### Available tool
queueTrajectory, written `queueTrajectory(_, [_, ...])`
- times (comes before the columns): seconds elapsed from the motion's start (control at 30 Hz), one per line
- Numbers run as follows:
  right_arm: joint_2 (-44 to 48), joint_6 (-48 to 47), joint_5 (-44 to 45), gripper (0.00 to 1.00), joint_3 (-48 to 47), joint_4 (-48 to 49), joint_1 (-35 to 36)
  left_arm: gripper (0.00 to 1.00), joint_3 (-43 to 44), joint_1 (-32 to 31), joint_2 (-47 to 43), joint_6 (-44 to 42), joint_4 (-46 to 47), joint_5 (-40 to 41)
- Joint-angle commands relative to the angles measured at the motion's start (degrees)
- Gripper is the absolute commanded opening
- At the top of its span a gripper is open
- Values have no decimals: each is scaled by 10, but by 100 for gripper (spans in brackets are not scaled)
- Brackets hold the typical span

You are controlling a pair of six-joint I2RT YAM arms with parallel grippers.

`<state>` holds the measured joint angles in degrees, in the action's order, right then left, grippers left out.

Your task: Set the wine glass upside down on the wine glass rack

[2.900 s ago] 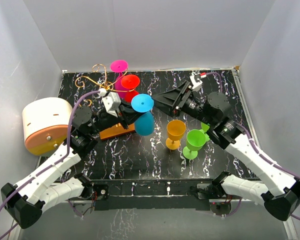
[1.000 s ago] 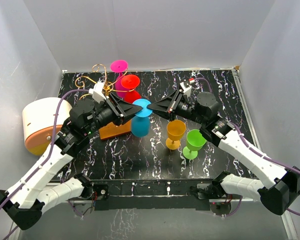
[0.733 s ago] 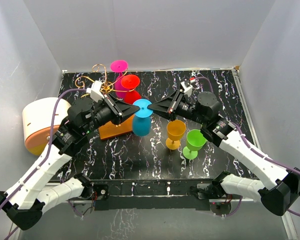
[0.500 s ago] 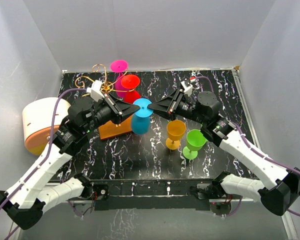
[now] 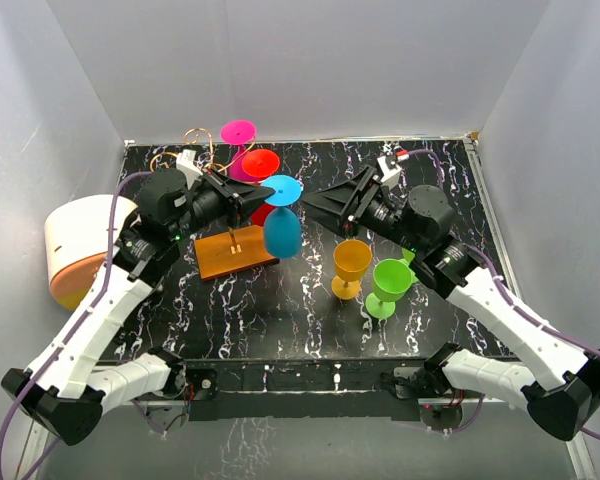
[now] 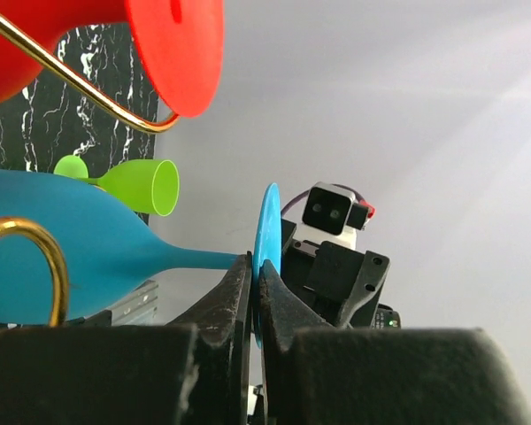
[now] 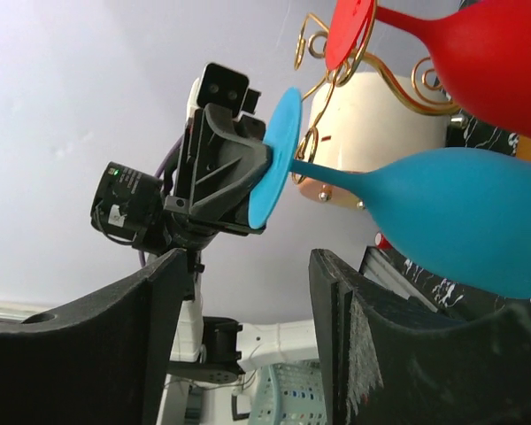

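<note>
The blue wine glass (image 5: 282,228) is up in the air between the two arms, close to the red glass (image 5: 261,165). The left gripper (image 6: 255,264) has both fingers shut on the thin edge of the glass's round foot (image 6: 267,232). That is only a little bit to hold by, so I think the move should be slow and the pinch firm, or the glass may swing or slip.

The wine glass rack (image 5: 235,250) stands just beside it, with its gold loops (image 5: 195,140) toward the back. I think the stem should slide into a free loop, bowl hanging down, foot resting on top of the wire. I cannot tell which loop is free.

The red glass and a pink glass (image 5: 238,132) hang on the rack. The red one is very near and could get bumped.

The right gripper (image 5: 310,203) points at the blue glass from the other side. Its fingers are wide apart and hold nothing.

An orange glass (image 5: 351,262) and a green glass (image 5: 390,280) stand on the table (image 5: 280,310), well apart from the rack. A round cream thing (image 5: 85,245) sits at the left edge.
</note>
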<state>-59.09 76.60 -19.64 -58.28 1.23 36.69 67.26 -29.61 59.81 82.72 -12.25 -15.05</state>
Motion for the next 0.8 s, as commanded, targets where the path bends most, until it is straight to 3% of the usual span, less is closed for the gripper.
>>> queueTrajectory(0.0, [31, -40, 61, 56, -30, -12, -3, 0, 64, 6, -16, -14, -57, 6])
queueTrajectory(0.13, [42, -52, 85, 56, -32, -29, -3, 0, 88, 6, -19, -40, -103, 41])
queueTrajectory(0.77, [67, -67, 129, 56, -16, -57, -4, 0, 65, 51, -39, -90, -122, 110])
